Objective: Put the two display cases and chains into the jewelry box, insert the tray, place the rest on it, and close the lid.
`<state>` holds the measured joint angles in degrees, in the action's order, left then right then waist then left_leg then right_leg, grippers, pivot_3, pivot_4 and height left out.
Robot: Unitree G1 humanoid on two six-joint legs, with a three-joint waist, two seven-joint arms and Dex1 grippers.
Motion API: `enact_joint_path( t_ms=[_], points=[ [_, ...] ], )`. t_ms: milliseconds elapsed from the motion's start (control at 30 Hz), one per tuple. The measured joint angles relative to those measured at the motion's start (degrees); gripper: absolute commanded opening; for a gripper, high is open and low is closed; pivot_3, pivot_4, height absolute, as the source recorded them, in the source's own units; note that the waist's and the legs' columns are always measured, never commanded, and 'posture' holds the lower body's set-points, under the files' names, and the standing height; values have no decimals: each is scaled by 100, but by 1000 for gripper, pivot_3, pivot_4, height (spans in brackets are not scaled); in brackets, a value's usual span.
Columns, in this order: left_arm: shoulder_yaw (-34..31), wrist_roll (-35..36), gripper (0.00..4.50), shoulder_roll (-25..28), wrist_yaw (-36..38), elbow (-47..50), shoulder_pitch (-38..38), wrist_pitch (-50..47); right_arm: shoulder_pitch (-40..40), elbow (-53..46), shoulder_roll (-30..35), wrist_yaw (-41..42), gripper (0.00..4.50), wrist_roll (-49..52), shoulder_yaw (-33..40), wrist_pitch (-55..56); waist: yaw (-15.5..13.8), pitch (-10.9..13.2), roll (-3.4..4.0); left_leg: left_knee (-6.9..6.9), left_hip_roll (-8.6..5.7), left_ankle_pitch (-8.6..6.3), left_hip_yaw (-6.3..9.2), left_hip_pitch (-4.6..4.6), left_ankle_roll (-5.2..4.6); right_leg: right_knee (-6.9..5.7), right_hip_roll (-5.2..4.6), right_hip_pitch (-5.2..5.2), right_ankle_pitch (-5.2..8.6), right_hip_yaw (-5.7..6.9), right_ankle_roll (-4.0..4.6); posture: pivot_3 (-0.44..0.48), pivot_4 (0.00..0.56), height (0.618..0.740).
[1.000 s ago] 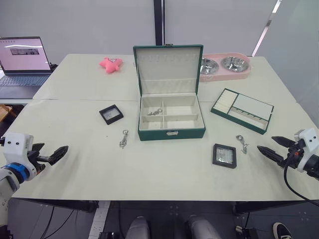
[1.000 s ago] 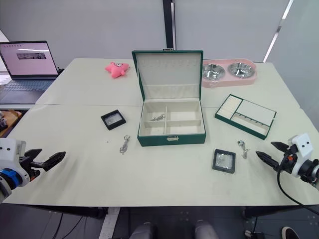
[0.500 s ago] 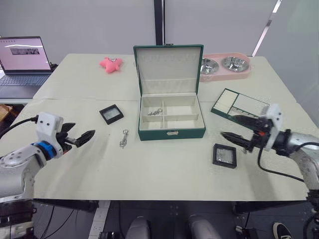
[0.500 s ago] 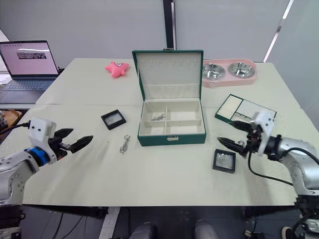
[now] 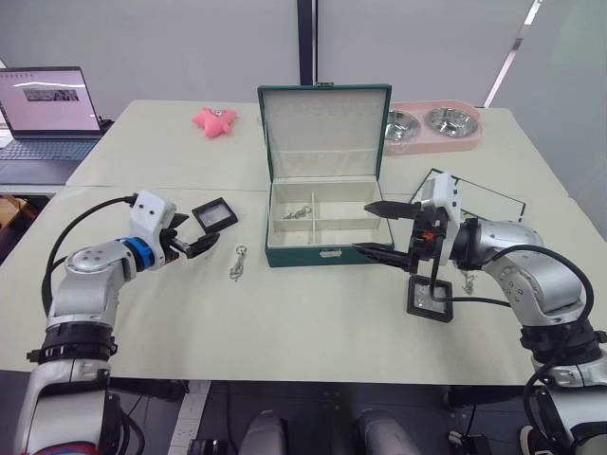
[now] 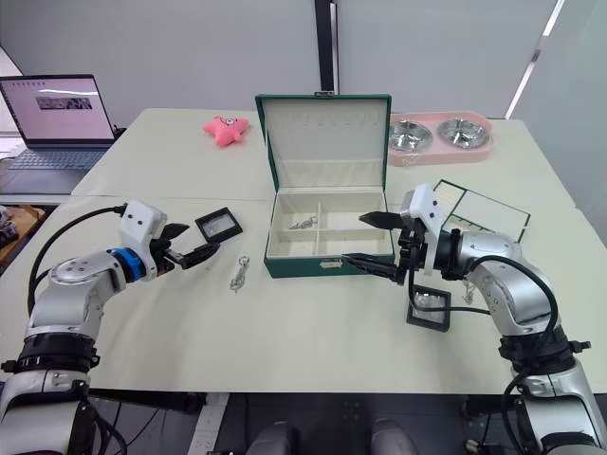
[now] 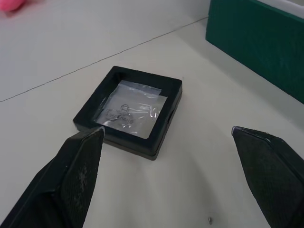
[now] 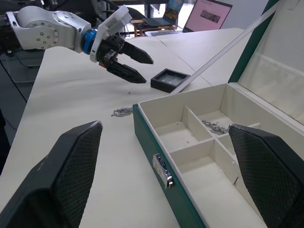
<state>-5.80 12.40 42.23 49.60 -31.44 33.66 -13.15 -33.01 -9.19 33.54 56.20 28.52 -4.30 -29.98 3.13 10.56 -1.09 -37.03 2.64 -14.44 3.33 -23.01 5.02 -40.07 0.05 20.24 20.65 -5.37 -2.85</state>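
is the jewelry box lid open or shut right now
Open. The lid stands upright behind the jewelry box, showing its cream lining, the divided compartments and one chain inside.

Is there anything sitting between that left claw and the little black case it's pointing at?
Nothing visible. The left gripper has its jaws open right beside the display case, with only bare table between them. The nearest chain lies off to the side, toward the jewelry box, not in the path.
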Motion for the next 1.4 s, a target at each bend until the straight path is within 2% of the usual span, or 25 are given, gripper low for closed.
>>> enact_joint_path(
  t_ms=[233,467,967,1067,1400],
  points=[
    [382,-461,4446,-119,312,-1135,751,554,43,-134,-87,-110,4500,-27,-25,-55,14,0,0,-1,1,0,2,0,0,-4,2,2,0,1,0,0,150,740],
    [455,-828,4446,-255,329,-2098,1315,996,126,-280,-110,-273,4500,-25,-21,-126,15,0,0,-2,1,0,2,-1,0,-5,1,3,0,1,0,0,150,740],
    [514,-982,4446,-388,461,-2373,1402,1209,242,-369,-121,-387,4500,-14,-20,-196,16,0,0,-2,1,0,3,0,0,-7,1,3,0,1,0,0,150,740],
    [515,-997,3883,-393,460,-2377,1402,1220,242,-369,-133,-388,4500,-11,-20,-197,16,0,0,-2,1,0,3,0,0,-7,1,3,0,2,0,0,150,740],
    [514,-1029,864,-419,326,-2454,1439,1236,265,-370,-150,-394,4500,-2,-15,-209,15,0,0,-2,0,0,3,0,0,-8,1,2,0,2,0,0,150,740]
  ],
)
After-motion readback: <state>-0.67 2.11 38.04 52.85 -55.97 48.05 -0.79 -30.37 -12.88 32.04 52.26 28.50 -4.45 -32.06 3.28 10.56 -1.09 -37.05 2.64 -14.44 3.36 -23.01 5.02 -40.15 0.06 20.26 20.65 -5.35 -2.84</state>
